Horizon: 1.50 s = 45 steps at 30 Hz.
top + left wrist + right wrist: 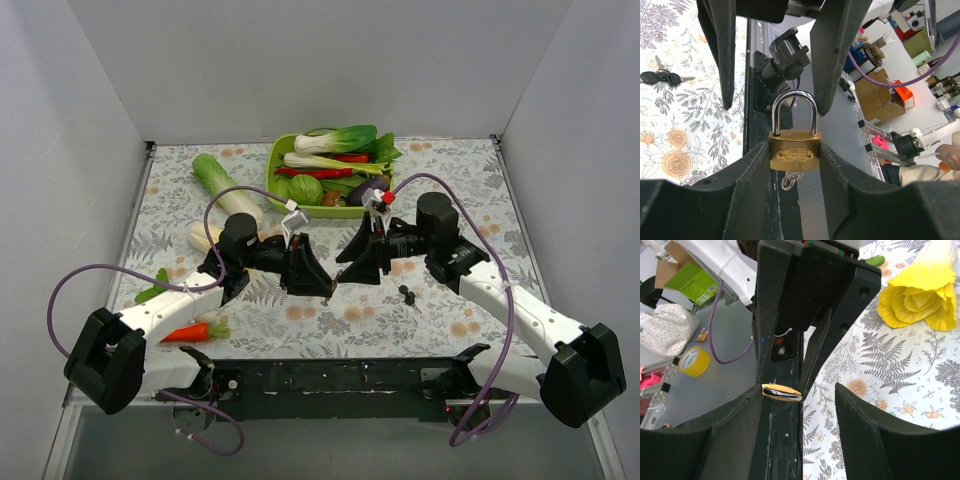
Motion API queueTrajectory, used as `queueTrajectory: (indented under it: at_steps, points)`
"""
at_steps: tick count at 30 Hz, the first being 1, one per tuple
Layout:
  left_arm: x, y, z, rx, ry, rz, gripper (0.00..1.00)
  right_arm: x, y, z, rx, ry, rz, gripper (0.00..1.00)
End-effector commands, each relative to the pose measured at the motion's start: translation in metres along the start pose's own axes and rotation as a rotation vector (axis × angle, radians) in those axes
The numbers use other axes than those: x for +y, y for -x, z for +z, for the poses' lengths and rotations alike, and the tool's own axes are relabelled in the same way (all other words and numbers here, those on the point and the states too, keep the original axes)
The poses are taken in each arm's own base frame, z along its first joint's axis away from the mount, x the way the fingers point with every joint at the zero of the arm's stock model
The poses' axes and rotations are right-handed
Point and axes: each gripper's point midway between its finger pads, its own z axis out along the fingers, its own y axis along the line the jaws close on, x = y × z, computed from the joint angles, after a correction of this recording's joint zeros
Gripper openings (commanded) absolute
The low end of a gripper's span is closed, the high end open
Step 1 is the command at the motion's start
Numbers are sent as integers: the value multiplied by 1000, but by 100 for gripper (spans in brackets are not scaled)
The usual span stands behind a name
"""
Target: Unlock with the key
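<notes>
A brass padlock [795, 154] with a silver shackle [794, 107] is clamped by its body in my left gripper [795, 150], held above the table's near edge. A small silver ring [787, 181] hangs under the padlock. The key [405, 294] has a black head and lies on the flowered cloth to the right of both grippers; in the left wrist view the key [660, 76] is at the upper left. My right gripper [797, 390] faces the left one with its jaws wide apart. The shackle's top [782, 392] is beside the right gripper's left finger [740, 415]. Nothing is held in the right gripper.
A green basket [273, 165] of vegetables stands at the back centre. A napa cabbage [225, 182] lies to its left and a carrot [195, 332] by the left arm. A yellow leafy vegetable [920, 295] lies beyond the grippers. The black base rail [330, 375] runs along the near edge.
</notes>
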Motion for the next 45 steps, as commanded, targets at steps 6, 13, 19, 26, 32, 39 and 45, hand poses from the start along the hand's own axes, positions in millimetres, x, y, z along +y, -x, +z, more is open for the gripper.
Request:
queueTrajectory:
  at_steps: [6,13,19,26,32,39,45]
  points:
    - [-4,9,-7,-31,-22,52,0,8,7,9,15,20,-50,63]
    - [2,10,-9,-48,4,43,0,9,8,8,-1,13,-58,52]
    - [2,6,-9,-30,-18,24,0,11,9,7,-14,16,-75,59]
    - [1,2,-9,-10,-41,4,0,24,16,9,-37,81,-96,63]
    - [1,3,-9,-17,-37,5,0,26,8,13,-10,102,-74,61]
    - [2,5,-9,-26,-29,11,0,24,-3,13,9,79,-51,53]
    - [2,6,-9,-32,-26,19,0,18,-8,13,23,43,-44,50]
